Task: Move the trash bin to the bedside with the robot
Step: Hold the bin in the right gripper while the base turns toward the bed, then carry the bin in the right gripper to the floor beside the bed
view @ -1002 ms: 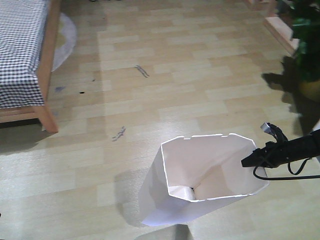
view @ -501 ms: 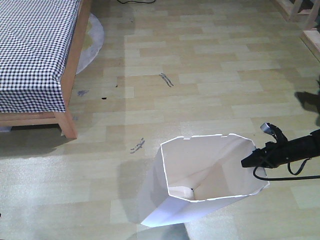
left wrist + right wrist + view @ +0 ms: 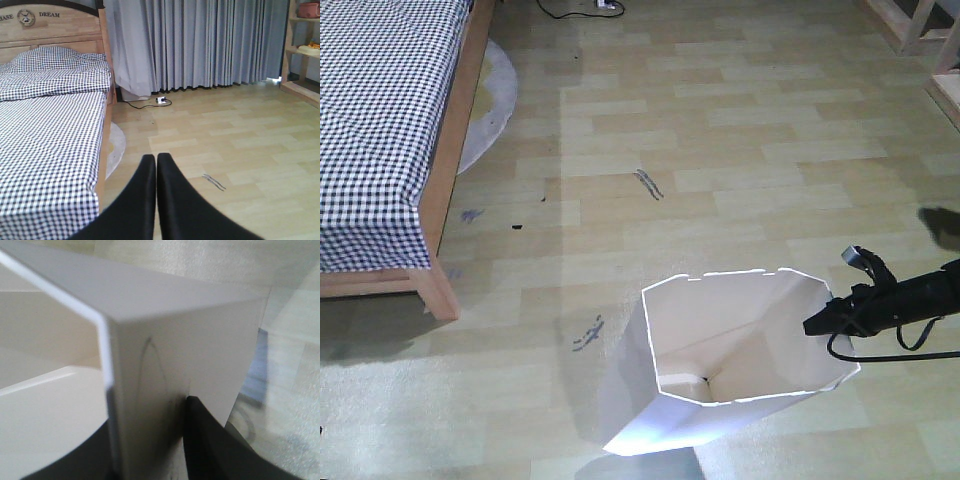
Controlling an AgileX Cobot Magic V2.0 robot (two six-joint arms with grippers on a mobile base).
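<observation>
The white trash bin (image 3: pixel 735 320) is held tilted above the wood floor at the front view's lower middle, its cream inside showing. My right gripper (image 3: pixel 817 323), a thin black arm with looping cables, is shut on the bin's right rim. In the right wrist view the bin wall (image 3: pixel 175 340) fills the frame, and the right gripper (image 3: pixel 150 415) pinches it, one finger on each side. The bed (image 3: pixel 380 120) with checked bedding and a light wooden frame lies at the far left, well apart from the bin. My left gripper (image 3: pixel 156 159) is shut on nothing, pointing past the bed (image 3: pixel 50 150).
A round pale rug (image 3: pixel 490 100) lies beside the bed. A power strip and cable (image 3: pixel 160 100) rest near the grey curtains (image 3: pixel 200 45). Wooden shelving (image 3: pixel 300 50) stands at the right, with wooden furniture (image 3: pixel 920 30) at the front view's top right. Scuff marks (image 3: pixel 648 183) streak the floor.
The floor and bed have shifted in the front view: more of the bed shows and the plant at right is gone. The bin and right gripper keep their place in the view.
</observation>
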